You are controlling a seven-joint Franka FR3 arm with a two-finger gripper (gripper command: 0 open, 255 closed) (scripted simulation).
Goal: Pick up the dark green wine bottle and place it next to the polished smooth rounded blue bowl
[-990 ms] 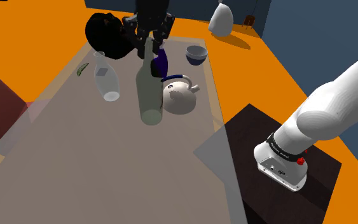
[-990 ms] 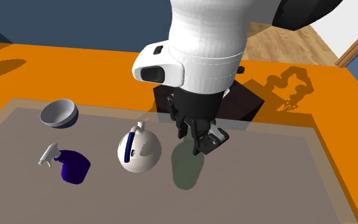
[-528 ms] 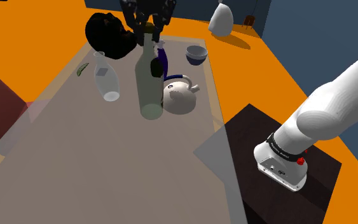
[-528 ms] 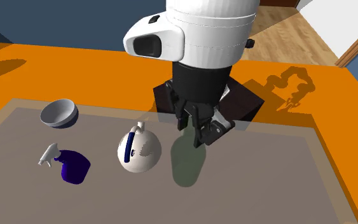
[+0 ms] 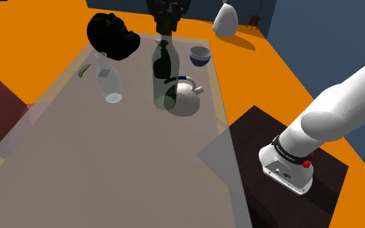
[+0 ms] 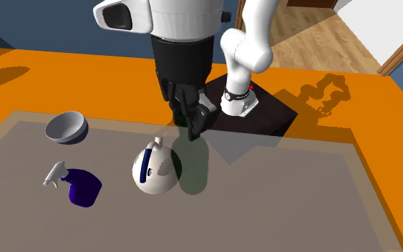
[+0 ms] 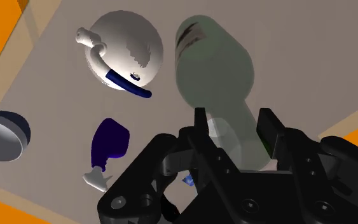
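Now | tool point(image 7: 233, 126) clasps green bottle point(image 5: 164, 74) at neck | white teapot point(image 5: 186, 98) just beside

Teapot point(image 5: 191, 101) partly behind bottle point(image 5: 164, 71)

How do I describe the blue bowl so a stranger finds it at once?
In the shoulder view, go to the far right corner of the grey table. There, past the white kettle, sits the bowl: the only open dish, dark blue outside, pale inside.

bottles: two — green bottle point(image 5: 164, 74), clear bottle point(image 5: 108, 81)
kettle point(image 6: 155, 170): one
bowl point(image 5: 200, 54): one — blue
spray bottle point(image 6: 84, 186): one
black lump point(image 5: 113, 35): one
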